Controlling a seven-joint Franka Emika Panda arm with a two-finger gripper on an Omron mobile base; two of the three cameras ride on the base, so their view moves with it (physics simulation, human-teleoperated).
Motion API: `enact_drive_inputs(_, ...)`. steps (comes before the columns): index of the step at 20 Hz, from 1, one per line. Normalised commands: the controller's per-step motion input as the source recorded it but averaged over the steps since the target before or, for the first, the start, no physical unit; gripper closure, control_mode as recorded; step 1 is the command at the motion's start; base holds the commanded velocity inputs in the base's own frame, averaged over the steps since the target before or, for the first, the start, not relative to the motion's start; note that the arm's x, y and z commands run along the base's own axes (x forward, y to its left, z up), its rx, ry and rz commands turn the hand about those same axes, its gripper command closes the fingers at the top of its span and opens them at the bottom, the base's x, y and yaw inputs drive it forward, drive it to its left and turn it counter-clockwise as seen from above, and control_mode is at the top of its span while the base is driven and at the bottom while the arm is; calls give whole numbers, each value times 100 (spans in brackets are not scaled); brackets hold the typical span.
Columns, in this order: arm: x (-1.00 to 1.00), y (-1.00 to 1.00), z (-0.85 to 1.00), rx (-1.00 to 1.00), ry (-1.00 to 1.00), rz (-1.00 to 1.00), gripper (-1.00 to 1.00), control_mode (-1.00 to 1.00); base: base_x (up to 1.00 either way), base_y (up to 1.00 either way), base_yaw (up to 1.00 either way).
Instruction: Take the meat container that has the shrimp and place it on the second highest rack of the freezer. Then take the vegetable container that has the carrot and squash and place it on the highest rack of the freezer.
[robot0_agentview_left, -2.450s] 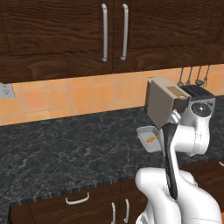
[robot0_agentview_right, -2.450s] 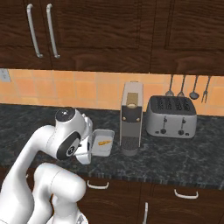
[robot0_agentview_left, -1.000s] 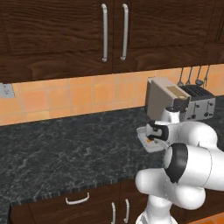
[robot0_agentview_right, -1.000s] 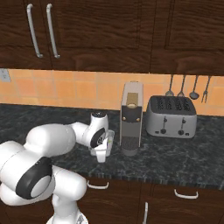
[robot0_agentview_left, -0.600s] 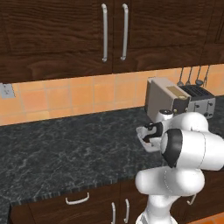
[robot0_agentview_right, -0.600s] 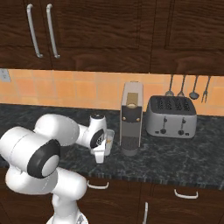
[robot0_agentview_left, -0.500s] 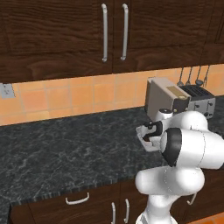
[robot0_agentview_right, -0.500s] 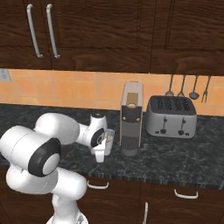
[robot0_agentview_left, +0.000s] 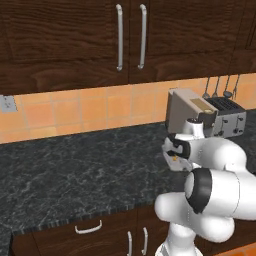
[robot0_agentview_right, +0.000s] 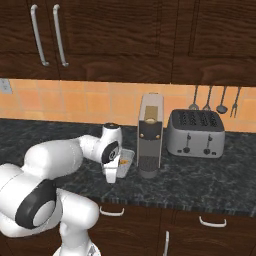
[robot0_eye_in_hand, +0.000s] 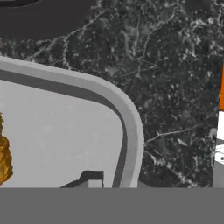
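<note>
Container (robot0_eye_in_hand: 65, 131): pale grey tray with a rounded rim, held tilted by the gripper. In the hand view it takes the lower left of the frame, cut off by the left and bottom edges; one rounded corner shows at centre. An orange-brown lump (robot0_eye_in_hand: 3, 157) sits inside at the left edge, cut off, too partial to tell what food it is. In the left base view the container (robot0_agentview_left: 172, 161) is at centre right, mostly hidden by the arm; in the right base view its far corner (robot0_agentview_right: 126, 159) shows just left of the coffee machine, with an orange speck inside.

Gripper (robot0_agentview_right: 111, 176): lower centre of the right base view, pointing down at the container's near rim. A dark finger (robot0_eye_in_hand: 89, 179) rises at the bottom of the hand view, inside the rim wall. Jaws are drawn together on the rim, shut on the container. In the left base view the hand hides the fingers.

Coffee machine (robot0_agentview_right: 150, 140): tall, beige and dark, centre of the right base view, just right of the container. In the left base view (robot0_agentview_left: 187, 112) it is seen from the side.

Toaster (robot0_agentview_right: 196, 134): silver, four slots, right of the coffee machine, apart from it.

Utensils (robot0_agentview_right: 207, 100): hanging on the tiled wall above the toaster, small and dim.

Upper cabinets (robot0_agentview_left: 75, 40): dark wood, two bar handles (robot0_agentview_left: 131, 36).

Lower drawers: handle (robot0_agentview_left: 88, 229) below the tabletop edge.

Wall outlet (robot0_agentview_left: 7, 104): left edge, cut off.
</note>
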Motion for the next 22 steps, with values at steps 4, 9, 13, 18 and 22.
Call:
enact_drive_inputs(4, -51, 0, 91, 0, -8, -17, 100, -100, 0, 0, 0)
enact_drive_inputs(9, -74, 0, 91, 0, -19, -11, 100, -100, 0, 0, 0)
enact_drive_inputs(13, -79, 0, 84, -2, -24, -10, 100, -100, 0, 0, 0)
enact_drive_inputs(18, -73, 20, 93, -9, -21, -13, 100, -100, 0, 0, 0)
enact_drive_inputs(22, -67, 10, 97, -5, -3, -10, 100, -100, 0, 0, 0)
